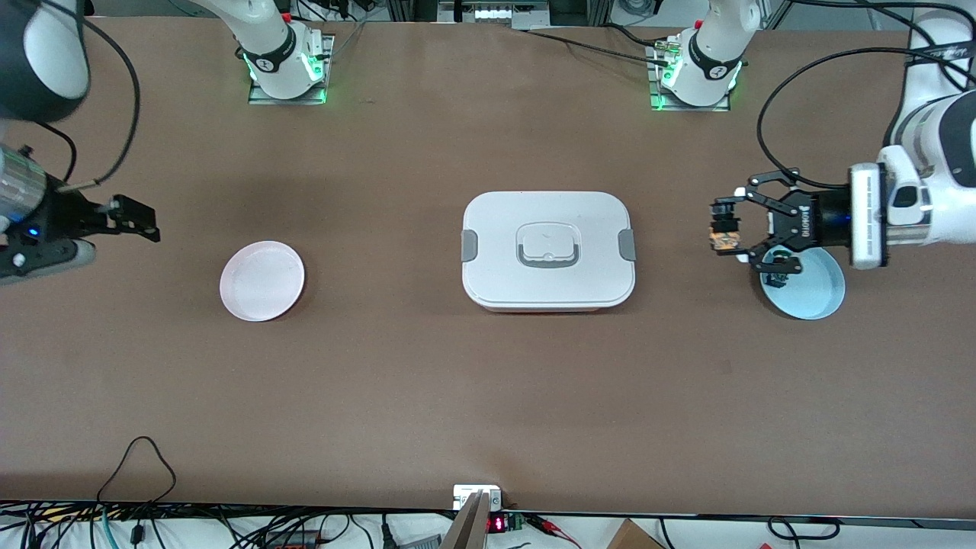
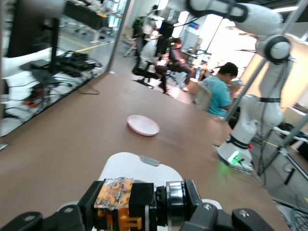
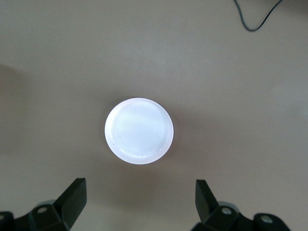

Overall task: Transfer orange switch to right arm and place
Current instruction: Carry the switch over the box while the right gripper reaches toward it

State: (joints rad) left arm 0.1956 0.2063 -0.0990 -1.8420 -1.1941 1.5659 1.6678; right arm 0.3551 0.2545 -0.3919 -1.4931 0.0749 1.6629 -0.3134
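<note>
Nearest the front camera among the items on the brown worktop (image 1: 488, 396) are the white lidded box (image 1: 547, 250) at mid-worktop, the pink plate (image 1: 261, 280) toward the right arm's end, and the light blue plate (image 1: 814, 292) toward the left arm's end. A second small component (image 1: 778, 276) lies in the blue plate.

Left claw (image 1: 724, 235): held level in the air just beside the blue plate's rim, on the side toward the box, pinching the orange switch (image 1: 723, 241). The left wrist view confirms the switch (image 2: 115, 202) is clamped between the fingers.

Right claw (image 1: 136, 217): moving in the air over the right arm's end of the worktop, fingers (image 3: 73, 196) spread wide and holding nothing, with the pink plate (image 3: 139, 130) in its wrist view.
</note>
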